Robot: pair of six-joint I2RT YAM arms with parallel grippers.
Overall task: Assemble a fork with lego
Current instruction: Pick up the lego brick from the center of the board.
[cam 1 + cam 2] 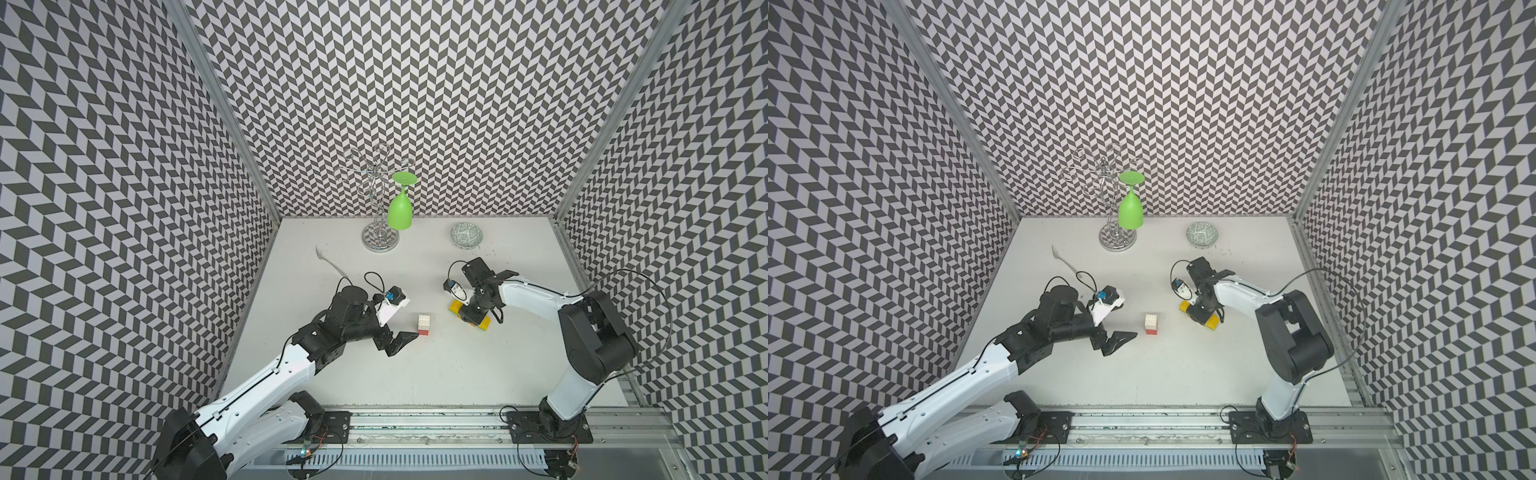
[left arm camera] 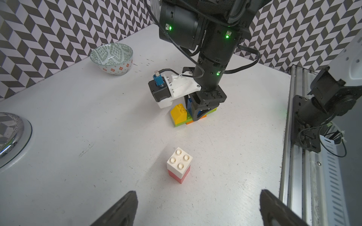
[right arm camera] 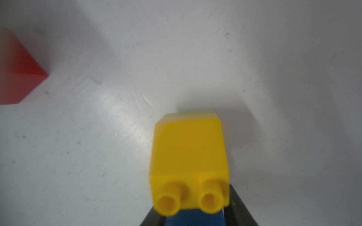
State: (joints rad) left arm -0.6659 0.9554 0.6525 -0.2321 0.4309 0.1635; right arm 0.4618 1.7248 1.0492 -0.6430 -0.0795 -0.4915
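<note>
— Left wrist view: how does the right arm (image 2: 213, 49) stand?

— Nearly upright in the upper middle of the frame. The wrist is turned straight down, and the right gripper (image 2: 196, 113) sits over the pronged piece (image 2: 179, 117) on the desk (image 2: 78, 137).

— And its fingers?

— At the bottom edge of the right wrist view, the fingers (image 3: 241, 205) sit close on either side of the blue brick (image 3: 194, 219). That view is blurred, so I cannot tell whether they pinch it.

— Which way does the pronged piece lie?

— In both top views it is right of centre. Its long green-and-orange bar runs from upper left to lower right. The yellow bricks (image 1: 455, 306) show at each end from under the wrist, and the studs point up.

— The other part of the fork?

— The handle stack (image 1: 424, 325), white on red, stands upright at centre with its studs up. It is left of the pronged piece and apart from it.

— The left arm (image 1: 266, 374)?

— It reaches diagonally from the lower left toward centre, with the forearm raised. The left gripper (image 2: 197, 195) is tilted downward and aimed toward the handle stack, well above the desk and not touching it. Its fingers are spread wide at the bottom of the left wrist view, and the stack stands well beyond and below them.
</note>
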